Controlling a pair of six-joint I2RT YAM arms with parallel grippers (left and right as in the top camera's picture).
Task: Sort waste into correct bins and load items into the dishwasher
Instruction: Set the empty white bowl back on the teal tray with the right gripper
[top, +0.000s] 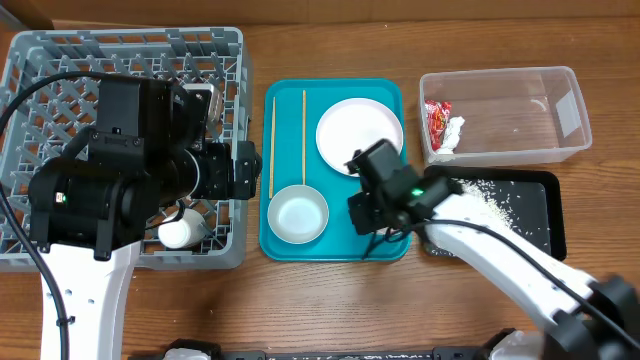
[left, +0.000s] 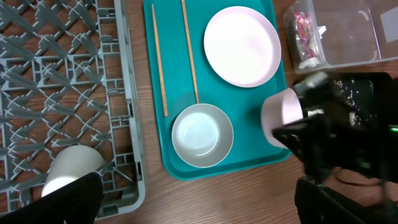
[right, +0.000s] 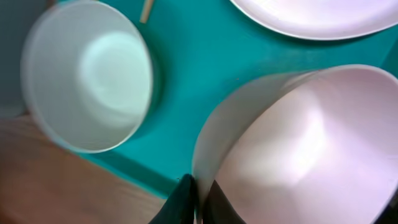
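Note:
My right gripper (right: 199, 202) is shut on the rim of a pale pink cup (right: 298, 143) and holds it tilted over the right part of the teal tray (top: 385, 92). The left wrist view shows the cup (left: 281, 115) at the tray's right edge. On the tray lie a white plate (top: 358, 135), a white bowl (top: 298, 215) and two chopsticks (top: 271, 140). My left gripper (left: 199, 211) is open and empty, above the right edge of the grey dish rack (top: 60, 60), next to the tray. A white cup (top: 178, 232) lies in the rack's front corner.
A clear plastic bin (top: 510, 115) at the back right holds a red wrapper (top: 438, 122). A black tray (top: 535, 215) with spilled rice (top: 490, 205) lies in front of it, under my right arm.

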